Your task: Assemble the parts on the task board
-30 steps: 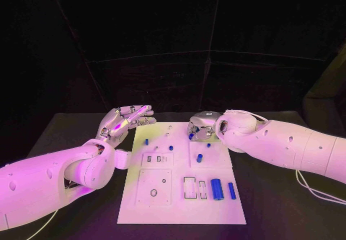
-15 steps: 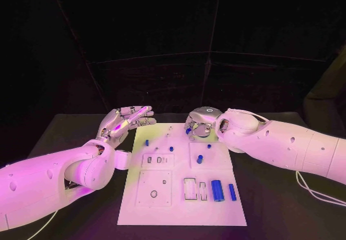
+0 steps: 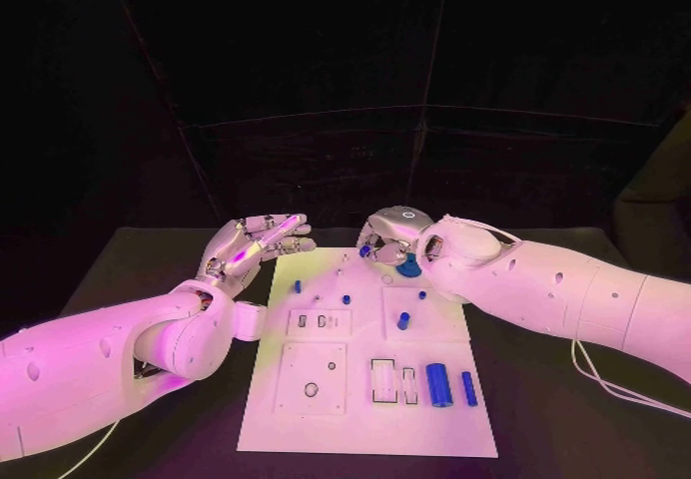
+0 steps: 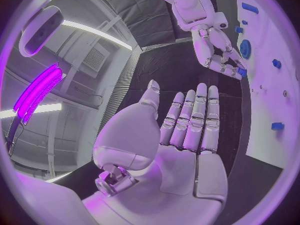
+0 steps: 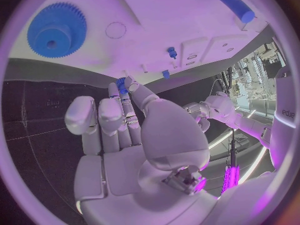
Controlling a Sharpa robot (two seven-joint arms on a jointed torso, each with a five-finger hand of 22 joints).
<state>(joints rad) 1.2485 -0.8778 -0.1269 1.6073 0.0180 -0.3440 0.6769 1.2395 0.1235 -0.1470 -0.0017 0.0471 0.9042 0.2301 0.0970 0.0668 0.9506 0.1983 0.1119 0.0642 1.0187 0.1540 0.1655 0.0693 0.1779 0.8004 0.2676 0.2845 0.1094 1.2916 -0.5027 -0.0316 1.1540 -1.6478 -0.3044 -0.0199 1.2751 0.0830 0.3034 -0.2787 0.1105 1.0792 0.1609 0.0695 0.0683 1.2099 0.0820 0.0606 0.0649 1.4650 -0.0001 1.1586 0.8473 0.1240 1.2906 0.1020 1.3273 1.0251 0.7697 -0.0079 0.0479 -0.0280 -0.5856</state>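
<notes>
Black table [image 3: 159, 249] under dark walls, white task board [image 3: 360, 399] lying in the middle.

Right hand [image 3: 391, 238] raised over the board's far edge, pinching a small blue part [image 5: 121, 85] between thumb and fingertip, remaining fingers held close together alongside; same part visible at the fingertips [image 4: 241, 71] from the left wrist camera. Just right of that hand, a blue gear [image 3: 410, 267] flat on the board's far right area, partly hidden behind the arm; toothed rim plain in the right wrist view [image 5: 57, 30].

Left hand [image 3: 254, 242] lifted off the board's far left corner, palm sideways, fingers stretched out straight and side by side, thumb apart, holding nothing.

Further out on the board: 3 small blue pegs standing in the far half, 1 at the left [image 3: 297, 286], 1 near the middle [image 3: 345, 298], 1 toward the right [image 3: 422, 294]. Nearer, a short blue pin [image 3: 401, 320] standing right of centre. In the near right area, a thick blue cylinder [image 3: 437, 385] and a thinner blue rod [image 3: 468, 387] lying side by side, close but apart, beside 2 dark-outlined rectangular slots [image 3: 381, 381]. Near left, a raised square panel [image 3: 310, 378] with small holes.
</notes>
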